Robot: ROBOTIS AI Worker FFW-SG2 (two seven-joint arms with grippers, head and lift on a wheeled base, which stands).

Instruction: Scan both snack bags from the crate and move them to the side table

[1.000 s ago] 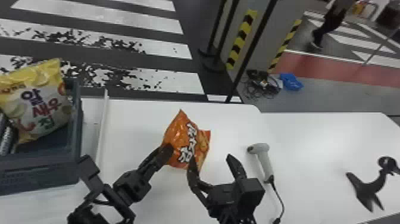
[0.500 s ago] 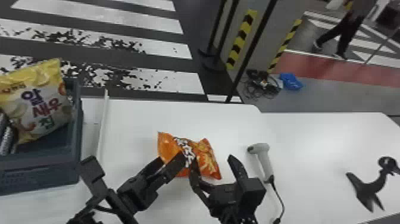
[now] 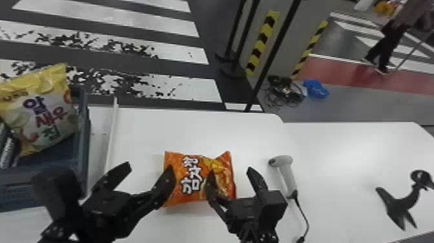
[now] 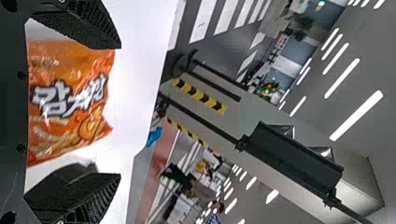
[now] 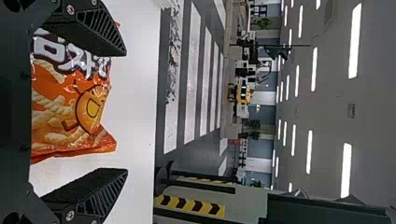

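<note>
Tabletop (image 3: 145, 129) is supporting orange bag (image 3: 193, 174); left gripper (image 3: 150, 166), right gripper (image 3: 230, 172) are gaping, empty; misaligned closing would be risking slippage.

Bright overall; ceiling strip lights (image 5: 355, 42) glow white; soft glare on tabletop (image 3: 365, 145); glints on orange snack bag (image 3: 219, 161).

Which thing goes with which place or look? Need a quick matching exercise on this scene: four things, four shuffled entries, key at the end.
Things
1. yellow snack bag
2. crate
3. scanner
4. orange snack bag

Places / looks
A. light grey, dark cable attached
B. on the white tabletop, between 2 and 3
C. dark blue-grey
D. propped up inside 2

Pairs: 1-D, 2-C, 3-A, 4-B
</note>
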